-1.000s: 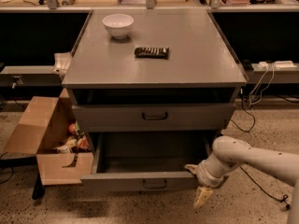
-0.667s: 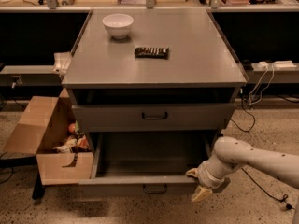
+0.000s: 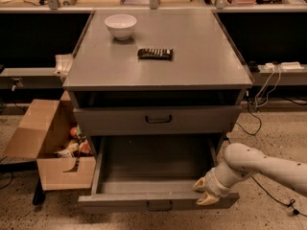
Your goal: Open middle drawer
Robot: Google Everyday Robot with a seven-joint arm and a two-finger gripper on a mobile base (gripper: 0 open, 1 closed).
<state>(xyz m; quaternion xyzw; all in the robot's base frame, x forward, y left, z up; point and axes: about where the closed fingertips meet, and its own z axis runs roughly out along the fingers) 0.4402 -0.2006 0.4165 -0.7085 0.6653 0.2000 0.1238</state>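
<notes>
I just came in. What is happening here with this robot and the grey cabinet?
The robot's single arm reaches in from the right, and its gripper is at the right front corner of the middle drawer. That drawer is pulled well out, so the opening looks done. The drawer above it is shut. On the cabinet top, a white bowl and a dark packet lie apart.

The robot's one arm is stretching in from the right of the middle drawer, low and near the height of its front panel. The thick pale forearm is sloping down toward the left. The wrist is bending downward, and the claw is sitting at the right front corner of this drawer, pointing down and left.
</notes>
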